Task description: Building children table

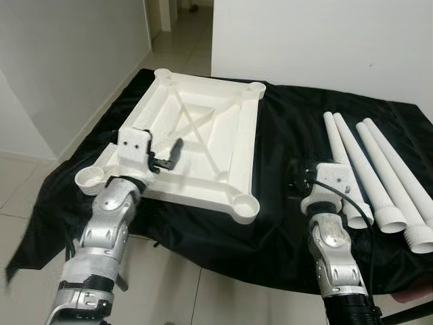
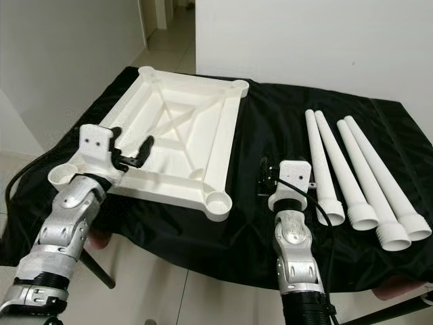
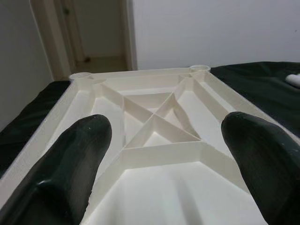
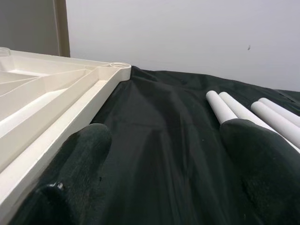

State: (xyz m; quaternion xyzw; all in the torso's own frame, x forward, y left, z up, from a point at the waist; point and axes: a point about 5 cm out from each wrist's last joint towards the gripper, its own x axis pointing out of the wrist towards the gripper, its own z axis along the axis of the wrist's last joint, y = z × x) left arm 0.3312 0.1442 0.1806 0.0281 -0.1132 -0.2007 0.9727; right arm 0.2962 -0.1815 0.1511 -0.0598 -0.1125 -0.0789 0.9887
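A white tabletop (image 1: 247, 128) lies upside down on the black cloth, its ribs and round corner sockets (image 1: 245, 206) facing up. Several white legs (image 1: 379, 169) lie side by side on the cloth to the right. My left gripper (image 2: 130, 141) hovers over the tabletop's near left part, open and holding nothing; the left wrist view looks between its fingers (image 3: 70, 164) at the crossed ribs (image 3: 154, 119). My right gripper (image 4: 164, 164) is open low over bare cloth between the tabletop's edge (image 4: 70, 108) and the legs (image 4: 229, 110).
The black cloth (image 1: 284, 230) covers a low table and hangs over its near edge. Pale tiled floor (image 1: 169, 284) lies in front and to the left. A white wall (image 1: 325, 40) stands behind, with a doorway (image 1: 183, 27) at the back left.
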